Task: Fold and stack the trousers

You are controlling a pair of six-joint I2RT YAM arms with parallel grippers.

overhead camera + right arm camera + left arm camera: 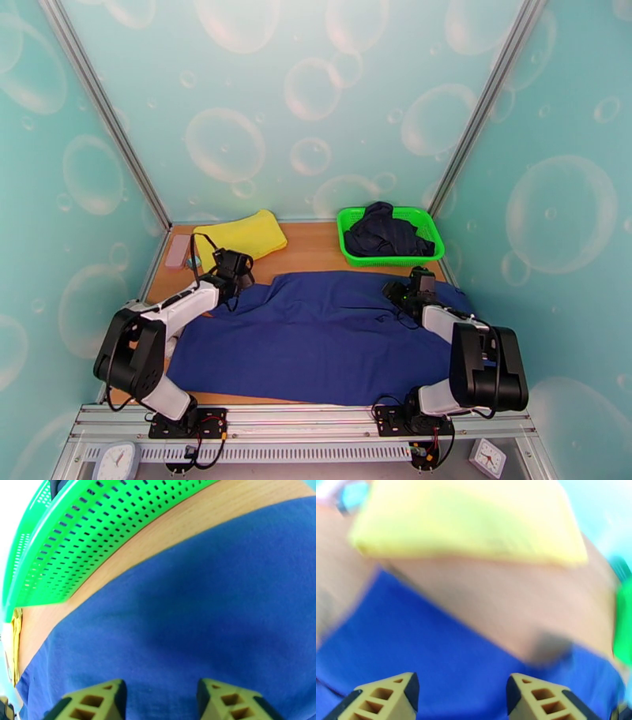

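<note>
The royal-blue trousers [316, 339] lie spread wide across the wooden table, reaching from the left arm to the right arm. My left gripper [237, 275] hovers over their far left edge. In the blurred left wrist view my gripper [462, 695] stands open, with the blue cloth [434, 653] below the gap and nothing pinched. My right gripper [419, 286] is over the trousers' far right edge. In the right wrist view it [162, 699] is open too, its fingertips [94, 701] just above the smooth blue cloth [189, 618].
A folded yellow cloth [241, 235] lies at the back left, beside a small pink item [178, 251]. At the back right a green perforated basket [346, 241] holds a dark navy garment [387, 230], close to my right gripper. Walls enclose three sides.
</note>
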